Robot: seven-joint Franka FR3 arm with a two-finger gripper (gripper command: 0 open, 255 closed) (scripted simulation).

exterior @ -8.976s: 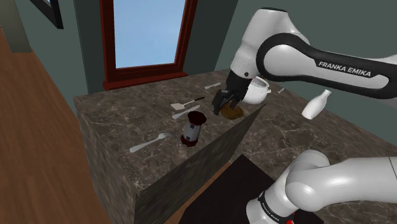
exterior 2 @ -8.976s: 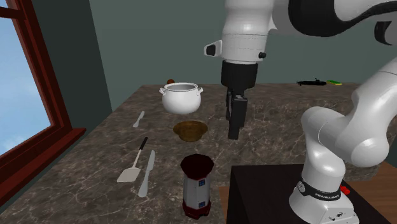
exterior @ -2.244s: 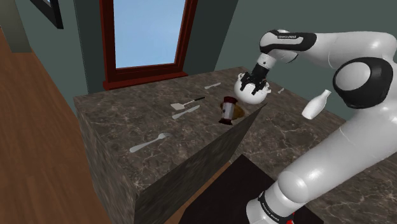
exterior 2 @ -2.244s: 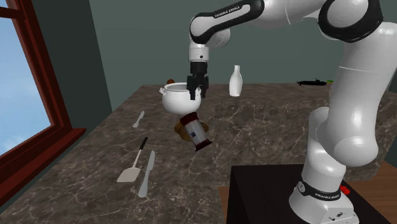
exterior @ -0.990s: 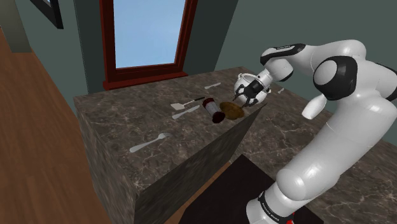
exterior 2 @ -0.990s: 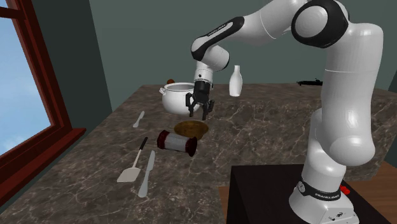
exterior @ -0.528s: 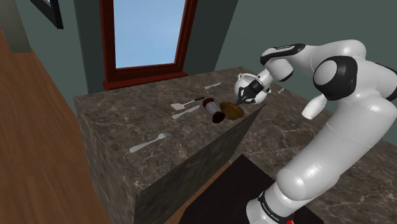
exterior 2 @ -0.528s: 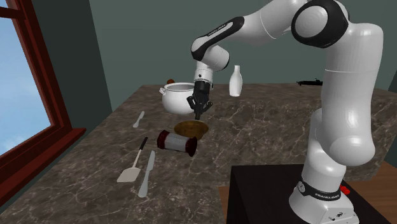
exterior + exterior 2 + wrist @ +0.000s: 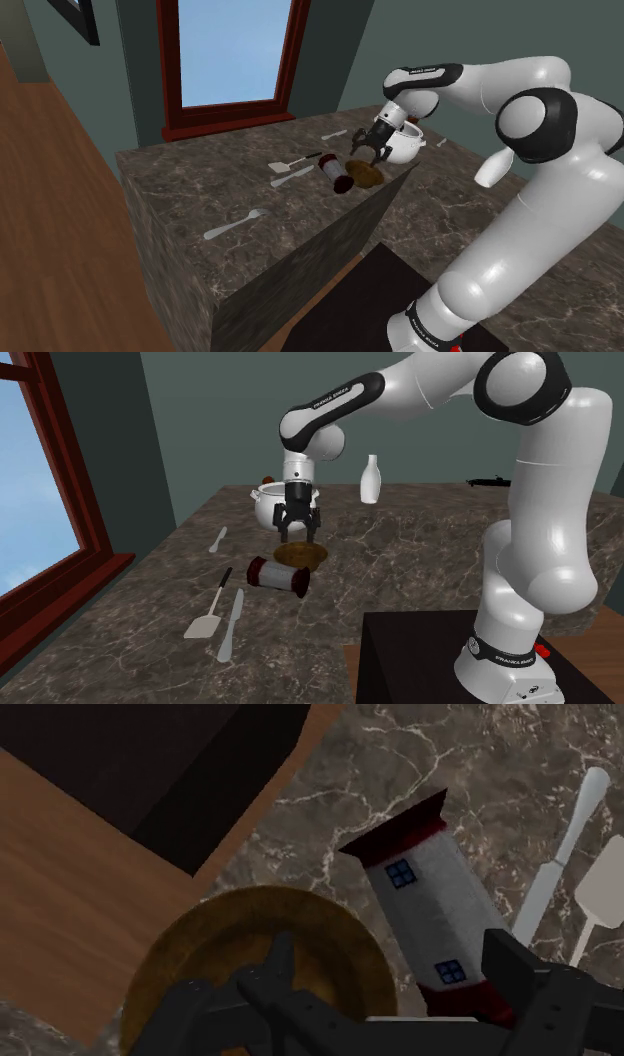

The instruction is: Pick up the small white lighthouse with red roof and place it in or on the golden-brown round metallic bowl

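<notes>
Lighthouse [image 9: 277, 574] toppled beside the bowl [image 9: 322, 553]
My gripper [image 9: 300, 534] has swung back over the bowl, spread wide, holding nothing; the lighthouse seems to touch its rim, so I must regrasp

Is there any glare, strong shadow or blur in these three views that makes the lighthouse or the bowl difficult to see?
Shoulder view: no glare, but the lighthouse and bowl look dim on the dark counter. Second exterior view: even light, both stand out clearly; the window is bright without washing anything out. Wrist view: sharp, evenly lit; the black gripper shows little detail.
</notes>
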